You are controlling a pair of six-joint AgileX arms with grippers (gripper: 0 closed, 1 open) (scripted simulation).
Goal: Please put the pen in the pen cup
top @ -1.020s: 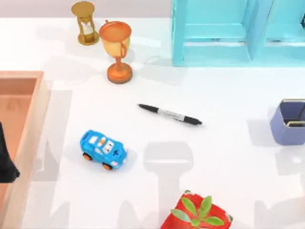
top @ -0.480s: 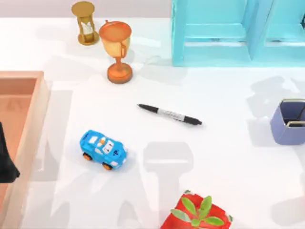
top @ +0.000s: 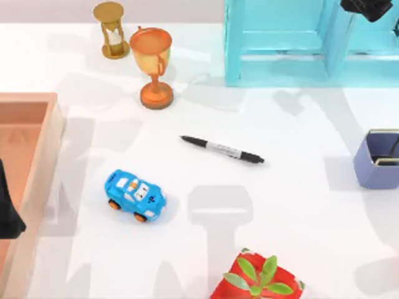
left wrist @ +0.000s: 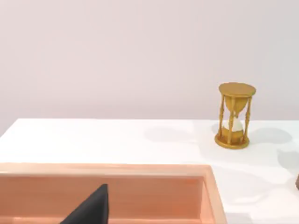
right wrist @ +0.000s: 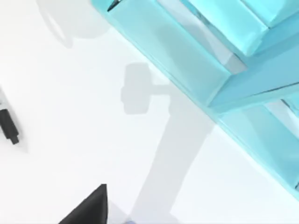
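- Lying flat near the middle of the white table (top: 299,205), the pen (top: 222,149) has its long axis running left to right with a slight slant: the pointed end aims toward the table's left and a little toward the far edge, the blunt end toward the right and a little nearer.
- A pale label band sits mid-barrel; nothing touches the pen.
- The cup (top: 376,161) stands upright at the table's right edge, well apart from the pen, its dark inside open to the top.
- The right gripper (top: 370,7) is at the top right of the top view, above the blue shelf (top: 283,43), a dark shape cut by the frame; I cannot tell whether its fingers are apart or together.
- The right wrist view looks down on bare table beside the shelf, with the pen's blunt end at its edge.
- The left gripper (top: 9,208) is parked over the wooden tray (top: 38,168) at the table's left; whether its fingers are apart or together I cannot tell.
- Elsewhere on the table: a toy car (top: 135,195) just left of and nearer than the pen, a trophy (top: 153,66) and an hourglass (top: 111,30) toward the far left, a potted plant (top: 259,279) at the near edge.
- A plain pale wall (left wrist: 140,56) rises behind the table.
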